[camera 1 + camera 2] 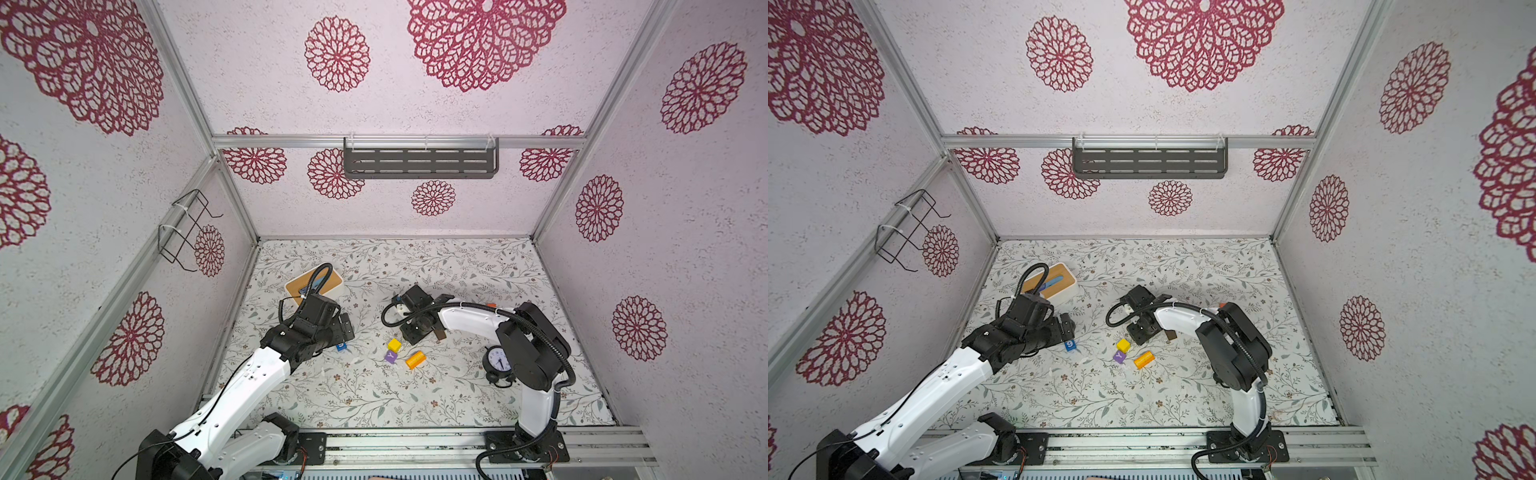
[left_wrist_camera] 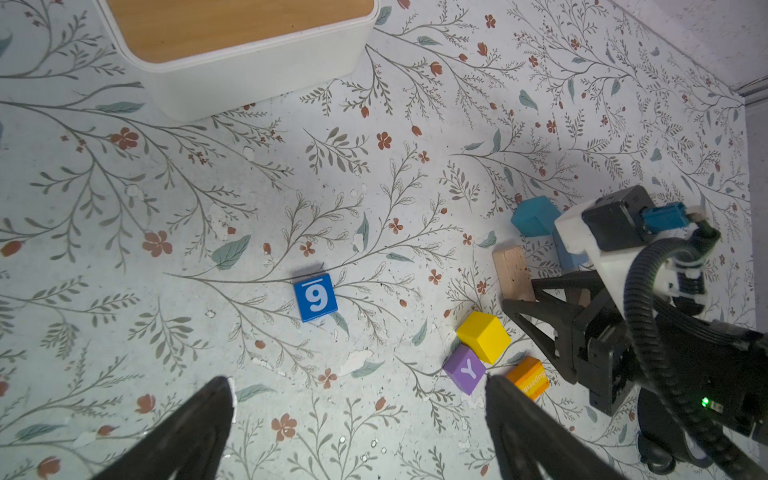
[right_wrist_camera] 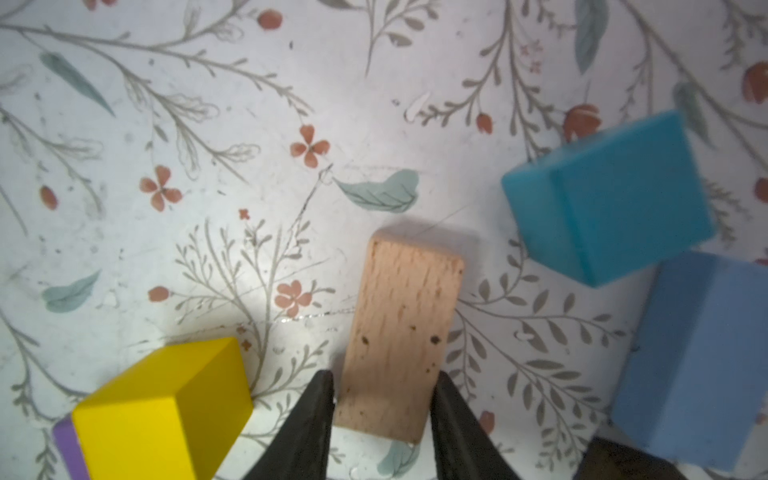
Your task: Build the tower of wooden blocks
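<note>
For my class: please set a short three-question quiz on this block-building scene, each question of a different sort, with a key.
1. True or false: the left gripper is shut on the blue "9" cube.
2. Which block lies between the right gripper's jaws? A) yellow cube B) tan block C) orange cylinder
3. Fill in: the letter printed on the purple cube is ___.
Key: 1 false, its jaws stand wide open and empty; 2 B; 3 Y.
</note>
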You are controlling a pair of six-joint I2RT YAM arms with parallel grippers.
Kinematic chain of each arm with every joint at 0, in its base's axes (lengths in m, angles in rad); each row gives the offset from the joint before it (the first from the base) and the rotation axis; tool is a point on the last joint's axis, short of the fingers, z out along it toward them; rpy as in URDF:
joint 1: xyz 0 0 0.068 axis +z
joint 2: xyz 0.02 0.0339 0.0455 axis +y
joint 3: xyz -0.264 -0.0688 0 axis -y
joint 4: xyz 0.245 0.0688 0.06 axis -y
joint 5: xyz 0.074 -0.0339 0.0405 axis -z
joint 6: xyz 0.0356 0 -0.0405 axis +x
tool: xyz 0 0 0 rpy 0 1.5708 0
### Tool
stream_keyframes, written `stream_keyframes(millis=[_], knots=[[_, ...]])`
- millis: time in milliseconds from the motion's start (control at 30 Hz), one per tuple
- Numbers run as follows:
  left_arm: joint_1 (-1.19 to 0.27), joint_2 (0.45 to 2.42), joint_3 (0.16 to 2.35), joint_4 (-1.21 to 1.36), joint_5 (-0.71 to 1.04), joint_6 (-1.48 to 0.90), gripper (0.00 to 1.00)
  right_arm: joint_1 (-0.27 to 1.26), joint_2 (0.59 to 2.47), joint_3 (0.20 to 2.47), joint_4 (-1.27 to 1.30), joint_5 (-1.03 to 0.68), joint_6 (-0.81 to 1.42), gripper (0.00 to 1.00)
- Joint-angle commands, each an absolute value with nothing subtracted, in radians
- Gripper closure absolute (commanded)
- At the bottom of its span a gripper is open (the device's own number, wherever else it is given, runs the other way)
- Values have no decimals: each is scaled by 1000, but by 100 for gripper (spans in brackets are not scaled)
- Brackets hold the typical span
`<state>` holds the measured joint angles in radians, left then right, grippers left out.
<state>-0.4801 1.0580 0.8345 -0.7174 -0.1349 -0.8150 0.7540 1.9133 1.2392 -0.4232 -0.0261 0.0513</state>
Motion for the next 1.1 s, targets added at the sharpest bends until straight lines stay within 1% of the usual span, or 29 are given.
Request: stream_keyframes(millis=[0, 167, 300, 367, 467, 500, 600, 667, 700, 800, 833, 1000, 1067], knots=[[-466, 1057, 837, -694, -127, -816, 3, 755, 1922, 1265, -433, -5, 69, 65], [-444, 1050, 824, -673, -103, -811, 3, 755, 1914, 1266, -436, 4, 76, 75], [-419, 1046, 798, -602, -56, -820, 0, 755, 1875, 1258, -436, 7, 85, 80], [-413, 1054, 789, -557, -35, -822, 7, 752, 1847, 1251, -430, -3, 94, 81], [-413, 1076, 790, -486, -3, -828, 27, 737, 1782, 1222, -397, -51, 122, 82], [-414, 1083, 791, -465, 2, -835, 32, 730, 1757, 1210, -385, -70, 132, 82], [-413, 1104, 803, -408, 32, -847, 39, 707, 1693, 1181, -346, -135, 163, 83], [-414, 1124, 819, -390, 60, -858, 40, 692, 1657, 1165, -314, -186, 182, 84], [-417, 1138, 827, -376, 73, -863, 38, 684, 1643, 1160, -299, -213, 192, 84], [-439, 1190, 864, -348, 100, -872, 28, 655, 1613, 1158, -260, -294, 211, 84], [-452, 1208, 880, -343, 95, -873, 26, 645, 1608, 1162, -250, -321, 213, 84], [-503, 1316, 946, -266, 92, -884, 25, 596, 1605, 1191, -204, -475, 223, 84], [-507, 1359, 973, -244, 102, -902, 25, 592, 1616, 1215, -217, -506, 213, 84]])
